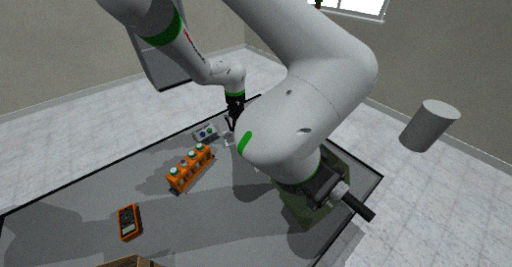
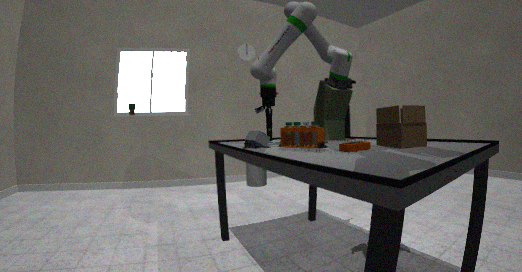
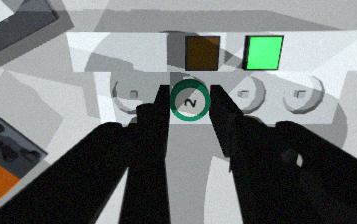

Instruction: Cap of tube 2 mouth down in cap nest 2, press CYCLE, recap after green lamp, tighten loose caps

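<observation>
One green cap (image 3: 190, 100) sits in the second nest of the white tray (image 3: 351, 85), grasped by the claw (image 3: 190, 102).
</observation>
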`<state>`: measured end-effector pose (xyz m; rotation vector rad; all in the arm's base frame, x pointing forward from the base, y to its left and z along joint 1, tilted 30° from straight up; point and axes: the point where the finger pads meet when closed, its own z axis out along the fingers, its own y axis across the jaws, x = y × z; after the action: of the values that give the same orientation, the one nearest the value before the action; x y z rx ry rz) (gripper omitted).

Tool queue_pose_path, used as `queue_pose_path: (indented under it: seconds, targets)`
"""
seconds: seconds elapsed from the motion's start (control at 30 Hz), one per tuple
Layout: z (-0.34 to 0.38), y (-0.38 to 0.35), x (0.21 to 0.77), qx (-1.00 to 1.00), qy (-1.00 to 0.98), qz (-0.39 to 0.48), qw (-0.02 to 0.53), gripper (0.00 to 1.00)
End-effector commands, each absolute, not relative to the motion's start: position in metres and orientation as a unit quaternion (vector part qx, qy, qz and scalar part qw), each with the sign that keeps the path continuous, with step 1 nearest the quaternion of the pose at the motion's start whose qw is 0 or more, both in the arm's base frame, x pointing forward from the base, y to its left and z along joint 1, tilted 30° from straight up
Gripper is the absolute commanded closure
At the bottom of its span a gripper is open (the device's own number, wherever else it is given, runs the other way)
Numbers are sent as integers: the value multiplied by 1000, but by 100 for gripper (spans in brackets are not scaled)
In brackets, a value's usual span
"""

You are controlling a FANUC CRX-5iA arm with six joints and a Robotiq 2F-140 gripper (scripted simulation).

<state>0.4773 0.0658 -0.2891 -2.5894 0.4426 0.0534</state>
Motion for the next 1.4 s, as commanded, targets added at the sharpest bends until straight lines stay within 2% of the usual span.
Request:
queue_pose_path:
  seconds: [0.0, 0.93, 1.07, 1.37]
  targets:
    - [-273, 56, 477, -953, 163, 19, 254, 70]
    - [-178, 2, 472, -953, 163, 19, 254, 70]
    - [-162, 31, 467, -919, 302, 56, 248, 70]
    - [-142, 67, 461, -915, 314, 60, 248, 70]
